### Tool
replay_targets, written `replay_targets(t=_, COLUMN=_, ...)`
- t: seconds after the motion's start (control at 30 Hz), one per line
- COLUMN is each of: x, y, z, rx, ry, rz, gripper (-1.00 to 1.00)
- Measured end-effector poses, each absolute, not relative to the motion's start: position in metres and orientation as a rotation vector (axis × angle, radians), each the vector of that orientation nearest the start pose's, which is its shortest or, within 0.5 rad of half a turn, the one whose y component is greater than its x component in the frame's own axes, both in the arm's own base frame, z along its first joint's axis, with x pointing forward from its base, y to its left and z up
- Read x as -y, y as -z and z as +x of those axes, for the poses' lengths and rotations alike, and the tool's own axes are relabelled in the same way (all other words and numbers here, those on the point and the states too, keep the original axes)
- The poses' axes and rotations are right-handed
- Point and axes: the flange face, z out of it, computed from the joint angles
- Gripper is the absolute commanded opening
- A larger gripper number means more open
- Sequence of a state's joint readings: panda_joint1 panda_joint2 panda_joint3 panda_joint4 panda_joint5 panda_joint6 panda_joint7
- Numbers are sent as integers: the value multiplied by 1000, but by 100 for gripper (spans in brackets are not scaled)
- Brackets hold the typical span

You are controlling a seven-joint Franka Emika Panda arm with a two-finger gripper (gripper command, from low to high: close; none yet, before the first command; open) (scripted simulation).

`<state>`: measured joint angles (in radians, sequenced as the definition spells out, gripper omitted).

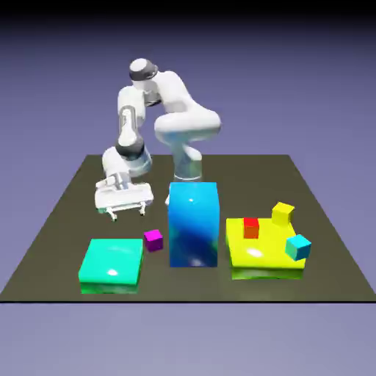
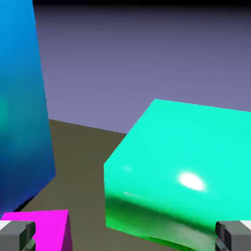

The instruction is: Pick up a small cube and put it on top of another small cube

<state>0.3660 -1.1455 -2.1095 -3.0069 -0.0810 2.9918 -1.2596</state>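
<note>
The small magenta cube (image 1: 153, 239) lies on the dark table between the green block and the tall blue block. In the hand view the magenta cube (image 2: 46, 230) shows at the bottom left, just inside the left fingertip (image 2: 17, 235). My gripper (image 1: 127, 213) hangs low over the table, a little behind the magenta cube and toward the exterior view's left, open and holding nothing. The hand view shows the gripper (image 2: 125, 239) with its tips wide apart. The tiny yellow cube (image 1: 283, 213) rests at the far right corner of the large flat yellow block (image 1: 257, 257).
A tall blue block (image 1: 194, 224) (image 2: 22, 108) stands mid-table beside the magenta cube. A flat green block (image 1: 111, 266) (image 2: 186, 171) lies near the front left. A small red cube (image 1: 251, 228) and a small cyan cube (image 1: 297, 247) sit on the yellow block.
</note>
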Motion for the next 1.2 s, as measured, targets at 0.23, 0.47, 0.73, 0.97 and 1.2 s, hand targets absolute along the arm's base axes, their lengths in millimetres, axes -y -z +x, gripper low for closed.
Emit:
replay_targets(t=0.23, x=176, y=-93, z=172, rx=-380, ry=1225, rz=-2128, gripper=0)
replay_targets(t=0.47, x=158, y=-61, z=208, rx=-381, ry=1219, rz=-2129, gripper=-100)
replay_targets(t=0.73, x=182, y=-98, z=165, rx=-358, ry=1208, rz=-2144, gripper=-100)
replay_targets(t=0.97, x=259, y=-119, z=166, rx=11, ry=1034, rz=-2340, gripper=-100)
replay_targets(t=1.2, x=310, y=-182, z=210, rx=428, ry=849, rz=-2425, gripper=-100)
